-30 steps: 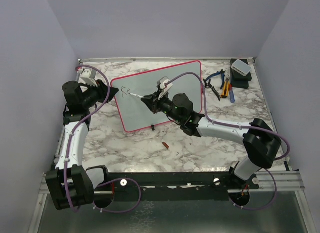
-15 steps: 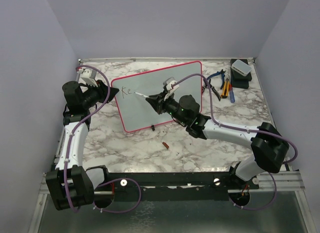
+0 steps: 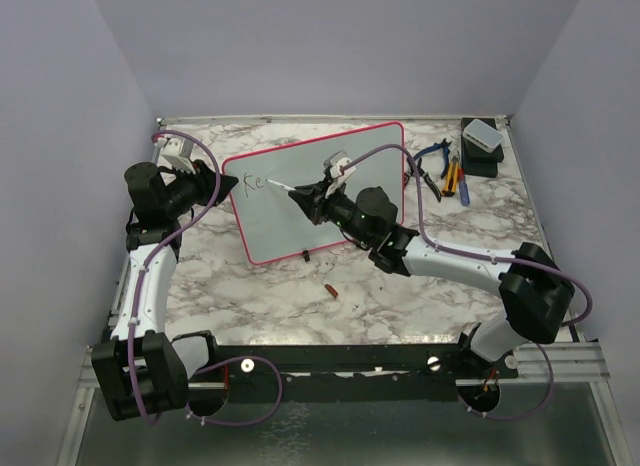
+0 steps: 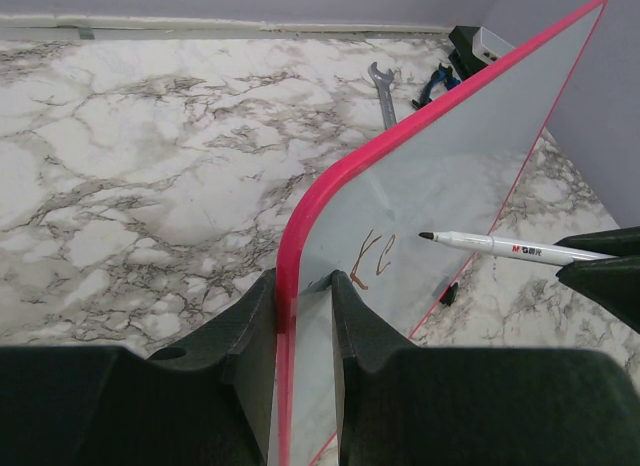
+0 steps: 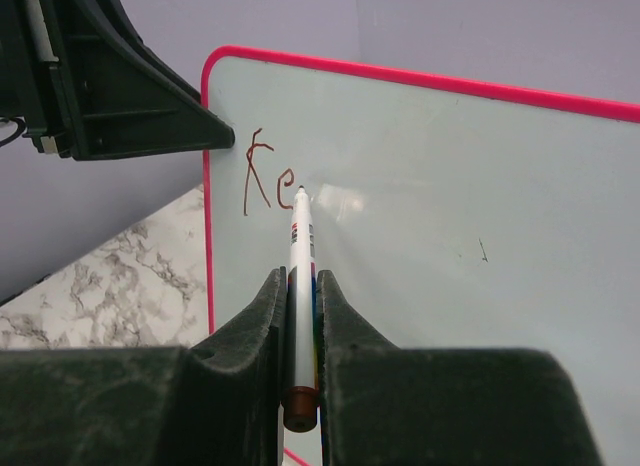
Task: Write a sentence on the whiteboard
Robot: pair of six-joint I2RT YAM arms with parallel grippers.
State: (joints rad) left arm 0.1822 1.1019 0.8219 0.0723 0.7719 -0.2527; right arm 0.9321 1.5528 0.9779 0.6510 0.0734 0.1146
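Here, the whiteboard [image 4: 450,186] sits clamped in the left pincer [image 4: 302,291].

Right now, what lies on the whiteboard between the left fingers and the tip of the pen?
Only the handwritten letters "Ke"; the rest of that whiteboard stretch is bare. The left wrist view shows it.

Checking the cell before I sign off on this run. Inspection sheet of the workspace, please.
Surface: veined marble table.
Job's things: whiteboard stands tilted; sentence reads only "Ke"; marker tip just right of it.
Clutter: hand tools and black box at far right; small red piece in front of whiteboard.
Grippers: left gripper fingers clamp whiteboard's left edge; right gripper shut on marker.
Cables: purple cable along each arm; the right arm's crosses whiteboard's right edge.
Surroundings: plain lilac walls; nothing else seen.
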